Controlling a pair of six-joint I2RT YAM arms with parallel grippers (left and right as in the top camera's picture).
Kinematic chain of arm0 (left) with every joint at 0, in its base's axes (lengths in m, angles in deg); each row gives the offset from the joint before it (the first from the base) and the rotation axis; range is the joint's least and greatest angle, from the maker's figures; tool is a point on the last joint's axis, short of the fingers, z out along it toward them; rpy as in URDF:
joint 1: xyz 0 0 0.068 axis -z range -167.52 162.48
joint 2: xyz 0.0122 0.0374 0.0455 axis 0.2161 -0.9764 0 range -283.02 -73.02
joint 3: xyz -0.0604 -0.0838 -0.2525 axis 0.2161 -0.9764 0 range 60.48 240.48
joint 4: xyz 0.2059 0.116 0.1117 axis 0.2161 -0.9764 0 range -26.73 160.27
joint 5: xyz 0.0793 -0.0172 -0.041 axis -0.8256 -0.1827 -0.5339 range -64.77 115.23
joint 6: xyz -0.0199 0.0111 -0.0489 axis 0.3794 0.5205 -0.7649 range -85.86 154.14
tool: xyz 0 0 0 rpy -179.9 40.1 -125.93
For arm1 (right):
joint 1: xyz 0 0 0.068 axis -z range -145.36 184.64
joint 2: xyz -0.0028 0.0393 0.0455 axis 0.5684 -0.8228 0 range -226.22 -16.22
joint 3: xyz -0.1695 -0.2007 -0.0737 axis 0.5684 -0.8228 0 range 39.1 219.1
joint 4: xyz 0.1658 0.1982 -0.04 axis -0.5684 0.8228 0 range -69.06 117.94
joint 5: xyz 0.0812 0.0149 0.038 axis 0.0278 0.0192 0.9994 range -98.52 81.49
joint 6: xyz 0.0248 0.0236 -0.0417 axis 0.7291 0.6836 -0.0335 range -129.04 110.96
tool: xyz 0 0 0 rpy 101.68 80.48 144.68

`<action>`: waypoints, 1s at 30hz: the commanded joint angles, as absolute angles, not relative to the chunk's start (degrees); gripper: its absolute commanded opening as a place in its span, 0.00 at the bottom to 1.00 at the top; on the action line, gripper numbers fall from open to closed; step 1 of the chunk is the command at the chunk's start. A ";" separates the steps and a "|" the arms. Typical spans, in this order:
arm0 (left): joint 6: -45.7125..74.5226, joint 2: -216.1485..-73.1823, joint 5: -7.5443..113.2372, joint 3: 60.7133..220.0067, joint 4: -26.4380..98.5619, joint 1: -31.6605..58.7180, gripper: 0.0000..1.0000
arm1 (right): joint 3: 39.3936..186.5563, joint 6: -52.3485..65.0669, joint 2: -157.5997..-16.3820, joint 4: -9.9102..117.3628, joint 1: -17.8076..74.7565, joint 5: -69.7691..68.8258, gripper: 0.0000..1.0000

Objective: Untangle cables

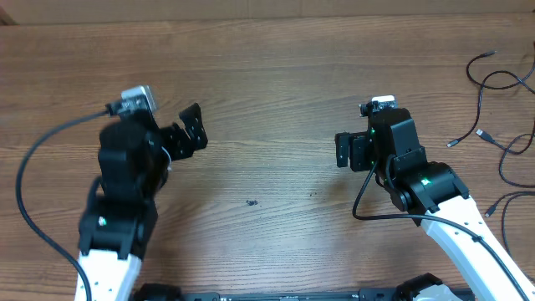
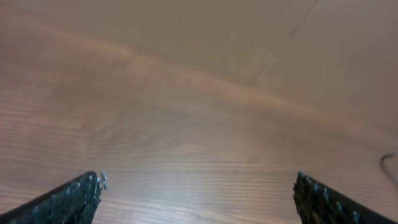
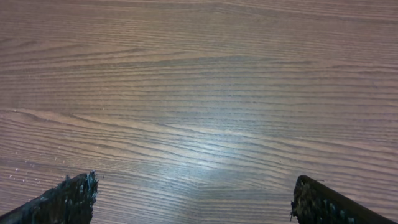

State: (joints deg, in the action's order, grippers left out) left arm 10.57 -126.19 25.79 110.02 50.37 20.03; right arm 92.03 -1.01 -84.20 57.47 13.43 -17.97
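Note:
Several thin black cables (image 1: 501,117) with small silver plug ends lie in loose curls at the far right edge of the table in the overhead view. A bit of one cable shows at the right edge of the left wrist view (image 2: 389,165). My left gripper (image 1: 194,130) is open and empty over bare wood at the left (image 2: 198,198). My right gripper (image 1: 344,150) is open and empty over bare wood right of centre (image 3: 194,202), well left of the cables.
The wooden table (image 1: 267,92) ends at a pale strip along the far edge. A small dark speck (image 1: 251,201) lies near the middle. Thick black wires (image 1: 33,159) loop off each arm.

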 commanded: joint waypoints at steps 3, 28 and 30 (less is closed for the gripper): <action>11.44 -115.24 25.07 96.60 65.27 22.22 0.99 | 93.27 -1.20 -83.48 57.28 13.12 -18.73 1.00; 14.92 -80.92 25.02 63.62 92.20 20.60 1.00 | 93.27 -1.20 -83.48 57.30 13.12 -18.71 1.00; 14.94 -78.78 25.02 62.00 92.20 20.14 1.00 | 93.27 -1.20 -83.48 57.28 13.12 -18.71 1.00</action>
State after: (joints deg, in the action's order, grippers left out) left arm 13.39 -81.86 25.83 64.49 92.16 21.01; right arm 92.03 -1.16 -84.20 57.61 13.43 -17.97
